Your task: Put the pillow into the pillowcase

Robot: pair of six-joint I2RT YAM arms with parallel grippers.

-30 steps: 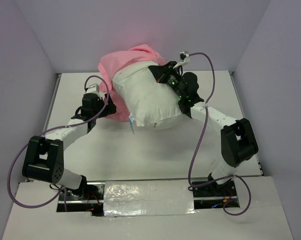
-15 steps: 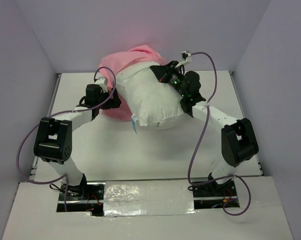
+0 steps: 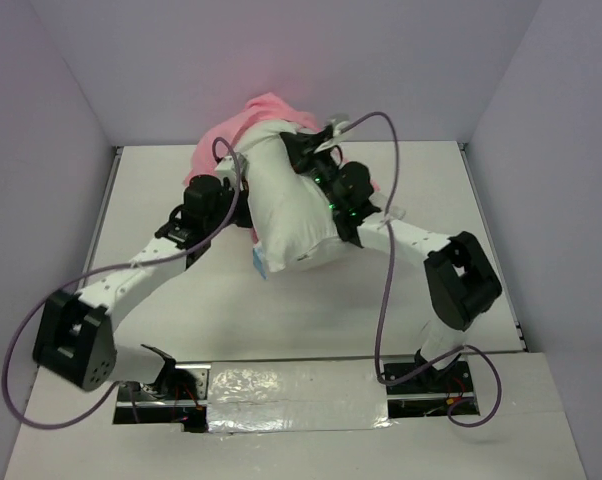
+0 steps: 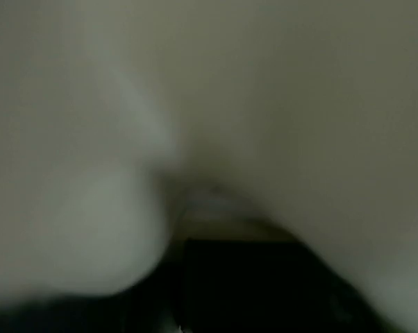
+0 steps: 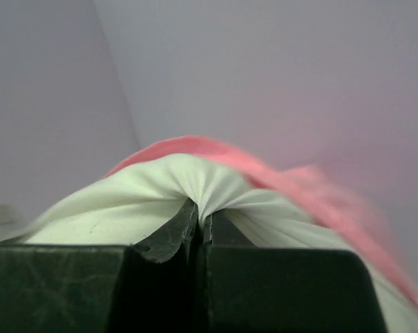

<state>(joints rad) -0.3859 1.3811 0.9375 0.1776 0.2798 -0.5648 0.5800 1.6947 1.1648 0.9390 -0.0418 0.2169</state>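
Where pinched by the right gripper [image 5: 202,223], plump white pillow [image 5: 143,201], pleated.

Your left arm [image 3: 131,280] and right arm [image 3: 411,235]: white links, chunky black joint housings. Purple cables [image 3: 386,290] loop off both. Green lights [image 3: 329,205] on your right wrist. Right pincer [image 5: 201,215] is matte black, scuffed.

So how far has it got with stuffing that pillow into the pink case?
Early days, I'd say. Done: the pillowcase is bunched at the far end of the pillow, most of which shows bare. In hand: the right claw pinches the pillow's cloth; the left claw presses its side. Left: sliding it all in.
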